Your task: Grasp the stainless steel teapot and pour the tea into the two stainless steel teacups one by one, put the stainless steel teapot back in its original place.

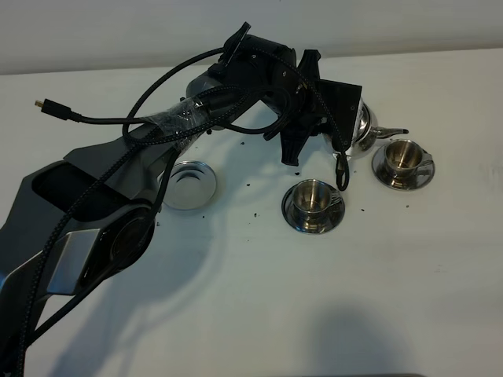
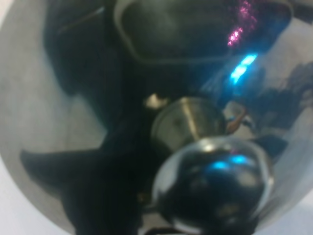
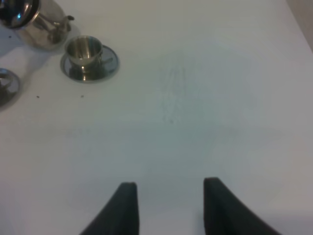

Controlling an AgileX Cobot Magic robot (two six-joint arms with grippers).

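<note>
White table, bare over most of its top.

Left arm: enters at 8 o'clock in the high view, reaches toward 1 o'clock, wrapped in black cables.

Teapot: at 1 o'clock, off its saucer and well apart from it, half hidden behind the left gripper. Spout points to 3 o'clock, its tip just above the far cup. No stream visible. Lid on; its shiny dome fills the left wrist view. Contents hidden.

Left gripper: pressed together at the pot's handle side; the handle itself is covered.

Right gripper: fingers spread, nothing between them, over bare table, away from the cups.

Empty saucer: at 9 o'clock of the near cup, nothing on it.

Far cup: upright on its own saucer, at 4 o'clock of the pot. Inside looks warm-tinted; tea or reflection, cannot tell.

Near cup: upright on its saucer, at 7 o'clock of the pot. Fill not readable.

Dark specks scattered on the table around both cups.
</note>
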